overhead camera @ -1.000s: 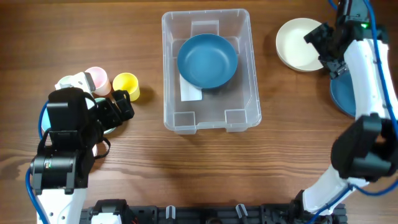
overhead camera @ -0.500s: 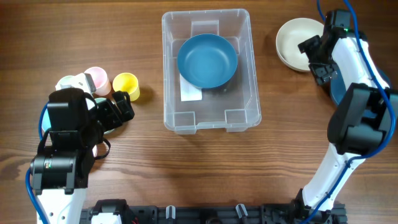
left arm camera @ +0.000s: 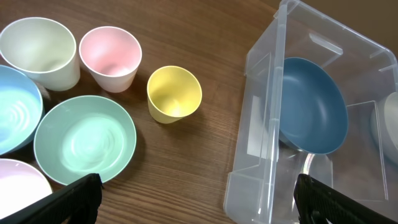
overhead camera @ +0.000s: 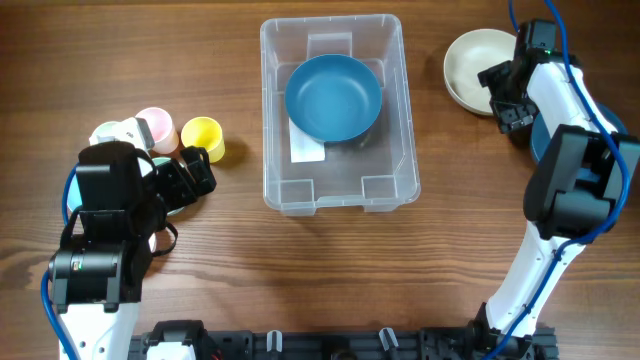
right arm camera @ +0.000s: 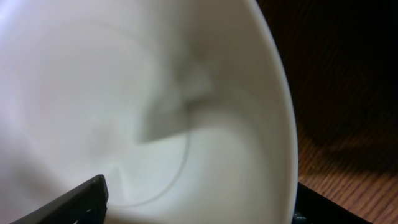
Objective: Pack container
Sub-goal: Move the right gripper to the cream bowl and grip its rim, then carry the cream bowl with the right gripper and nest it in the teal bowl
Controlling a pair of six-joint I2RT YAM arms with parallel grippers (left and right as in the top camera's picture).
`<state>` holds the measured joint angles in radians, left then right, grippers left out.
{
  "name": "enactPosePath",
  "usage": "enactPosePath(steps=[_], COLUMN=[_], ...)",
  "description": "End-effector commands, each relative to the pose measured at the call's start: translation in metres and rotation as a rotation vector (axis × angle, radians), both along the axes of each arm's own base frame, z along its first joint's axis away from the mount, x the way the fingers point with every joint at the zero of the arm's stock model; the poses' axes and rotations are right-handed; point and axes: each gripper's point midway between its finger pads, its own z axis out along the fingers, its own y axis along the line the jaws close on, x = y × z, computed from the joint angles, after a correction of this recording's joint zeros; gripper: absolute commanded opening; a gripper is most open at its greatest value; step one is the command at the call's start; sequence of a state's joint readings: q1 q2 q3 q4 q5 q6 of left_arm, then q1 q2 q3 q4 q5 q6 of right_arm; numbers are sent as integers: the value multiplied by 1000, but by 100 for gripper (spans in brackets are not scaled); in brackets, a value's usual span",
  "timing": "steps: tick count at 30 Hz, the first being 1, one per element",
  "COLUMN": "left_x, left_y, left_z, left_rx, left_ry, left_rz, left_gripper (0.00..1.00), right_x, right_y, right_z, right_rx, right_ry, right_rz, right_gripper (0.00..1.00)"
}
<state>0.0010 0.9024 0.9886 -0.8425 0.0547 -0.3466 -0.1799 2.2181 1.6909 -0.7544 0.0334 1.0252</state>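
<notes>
While the container (overhead camera: 268, 120) holds a blue bowl (overhead camera: 333, 98), R gripper (overhead camera: 503, 97) to its right gapes wide astride a white bowl (overhead camera: 470, 68) at the rim, and L gripper (left arm camera: 202, 200) to its left spreads wide, empty.

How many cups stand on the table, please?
3: a white cup, a pink cup beside it, and a yellow cup nearest the container. All stand upright, left of the container. More could be hidden under the left arm.
</notes>
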Motion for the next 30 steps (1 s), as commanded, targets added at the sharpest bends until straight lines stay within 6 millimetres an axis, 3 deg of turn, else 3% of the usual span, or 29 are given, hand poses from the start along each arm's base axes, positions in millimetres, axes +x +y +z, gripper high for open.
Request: enactPosePath(steps=[1,2,11,14,16,20,24,26,28,30], left_x=[1,1,1,1,1,1,1,1,1,1], left_y=[-3,-3,-3,-3,-3,-3,-3,-3,-3,-3], left_z=[7,7,7,7,7,7,7,7,7,7], left_rx=[-10,-10,-10,-10,-10,-10,-10,-10,-10,-9], left_ry=[-15,-15,-15,-15,-15,-15,-15,-15,-15,-15], left_rz=[-11,-11,-11,-11,-11,-11,-11,-11,-11,-12], left_gripper=[100,100,100,100,100,100,100,100,100,100], right_x=[-8,-8,-11,-16,-18,-13,-5,-6,-15,-24], right_y=[-1,-1,11,12,12,11,6,6,14,39], right_z=[-24,-24,-25,-25,-23,8,85,137,204,258], right_rx=[14,14,57,57,59,10,-82,-138,-212,-266], right_ry=[55,56,69,90,96,43,-107,-209,-344,-471], right_rz=[-27,-26,78,90,91,205,274,310,371,494], right_gripper=[75,67,35,7,4,4,4,4,4,4])
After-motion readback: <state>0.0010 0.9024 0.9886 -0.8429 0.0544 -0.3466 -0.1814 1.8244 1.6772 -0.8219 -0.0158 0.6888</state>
